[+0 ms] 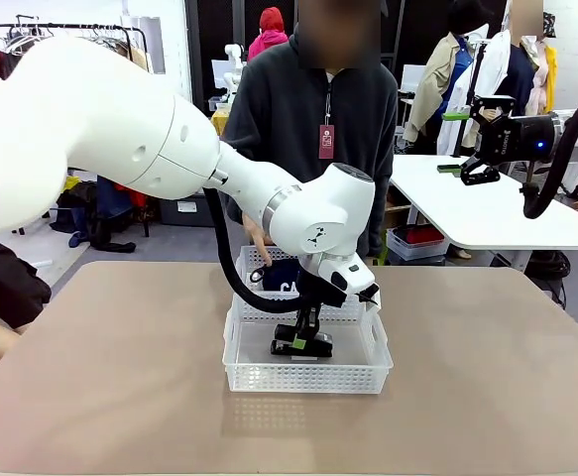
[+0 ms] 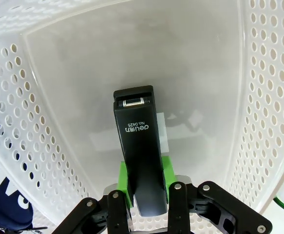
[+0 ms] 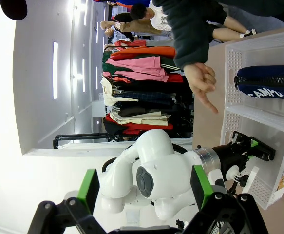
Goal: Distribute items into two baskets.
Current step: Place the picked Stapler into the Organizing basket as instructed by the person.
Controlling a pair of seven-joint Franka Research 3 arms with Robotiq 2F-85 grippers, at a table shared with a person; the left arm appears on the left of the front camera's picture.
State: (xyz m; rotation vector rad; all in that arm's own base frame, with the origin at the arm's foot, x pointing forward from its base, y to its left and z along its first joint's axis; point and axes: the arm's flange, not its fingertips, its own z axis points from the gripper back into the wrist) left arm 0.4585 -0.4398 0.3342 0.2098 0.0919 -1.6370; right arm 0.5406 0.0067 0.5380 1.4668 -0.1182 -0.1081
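Observation:
My left gripper (image 1: 306,335) reaches down into the near basket (image 1: 303,382) and is shut on the black stapler (image 1: 301,346). In the left wrist view the green pads (image 2: 125,179) clamp the stapler (image 2: 138,141) at its rear end, low over the basket floor (image 2: 132,58). The navy pouch (image 1: 282,279) lies in the far basket (image 1: 252,260); its white lettering shows over the basket's rim. My right gripper (image 1: 479,149) hangs open, high at the right, with nothing between its fingers (image 3: 88,187). From there I see both baskets (image 3: 229,126), the pouch (image 3: 263,83) and the stapler (image 3: 253,147).
A person stands at the far side, one hand (image 1: 258,236) by the far basket's left rim, a finger pointing down (image 3: 203,84). The brown table (image 1: 100,377) stretches bare to both sides of the baskets. A white table (image 1: 487,213) stands behind at the right.

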